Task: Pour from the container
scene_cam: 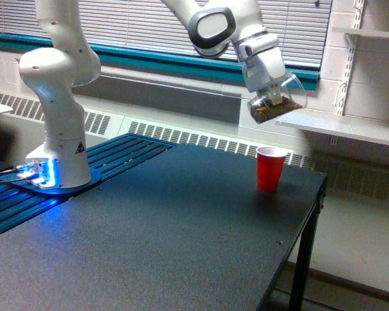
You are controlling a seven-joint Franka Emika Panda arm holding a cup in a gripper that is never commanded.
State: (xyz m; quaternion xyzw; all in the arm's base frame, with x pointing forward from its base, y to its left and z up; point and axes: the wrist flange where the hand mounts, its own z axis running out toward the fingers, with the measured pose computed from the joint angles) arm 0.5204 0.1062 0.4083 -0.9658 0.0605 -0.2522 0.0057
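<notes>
Above the dark table (181, 233) and red cup (271, 168), fingers (270, 98) clamp the tilted container (277, 105).

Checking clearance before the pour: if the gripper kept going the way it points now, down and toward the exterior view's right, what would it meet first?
Past the container it holds, probably the red cup; depth is unclear.

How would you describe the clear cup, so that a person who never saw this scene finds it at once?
Start at the dark table, then look above the red cup near its far edge. There the white arm's claw holds the clear cup in the air, tilted. Unlike the opaque red one, it is see-through, with brown bits inside.
</notes>
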